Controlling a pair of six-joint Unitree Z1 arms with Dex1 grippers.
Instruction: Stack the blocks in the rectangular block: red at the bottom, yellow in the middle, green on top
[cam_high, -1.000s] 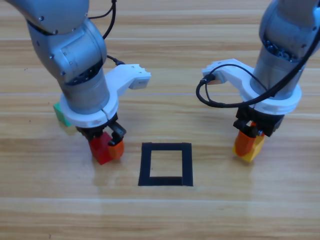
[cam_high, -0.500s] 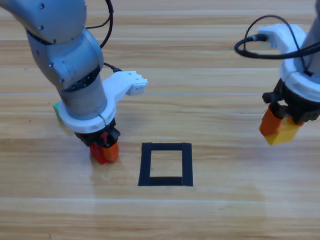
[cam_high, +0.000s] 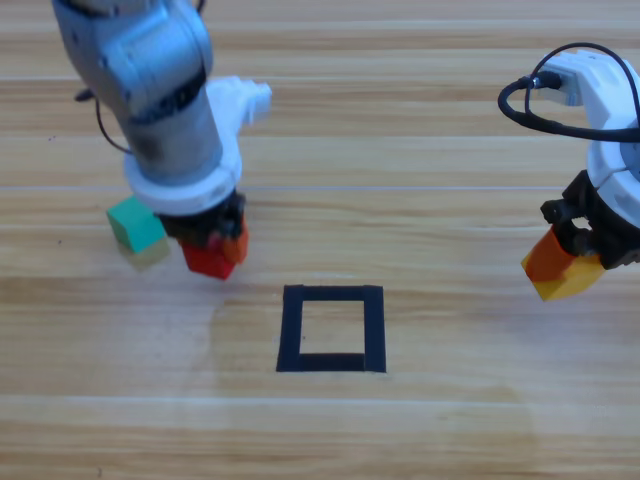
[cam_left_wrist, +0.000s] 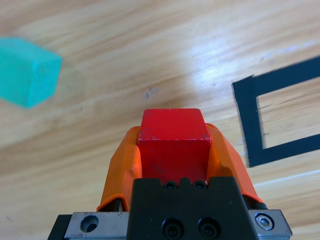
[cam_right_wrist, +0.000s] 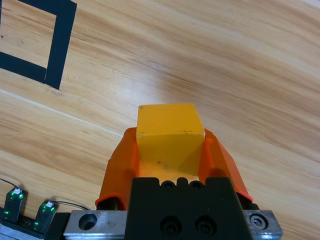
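Red cube (cam_left_wrist: 173, 140) sits clamped between the jaws of the left gripper (cam_high: 215, 252), lifted off the wooden table (cam_high: 420, 150), up and left of the black tape square (cam_high: 332, 328). I judge the step is carrying red into that square: I want it centred over the hollow, faces square to the tape, lowered flat before release. Right gripper (cam_high: 562, 270) waits at the right edge, clamped on the yellow cube (cam_right_wrist: 170, 135) (aloft too). Green cube (cam_high: 136, 224) rests on the table just left of the left gripper.
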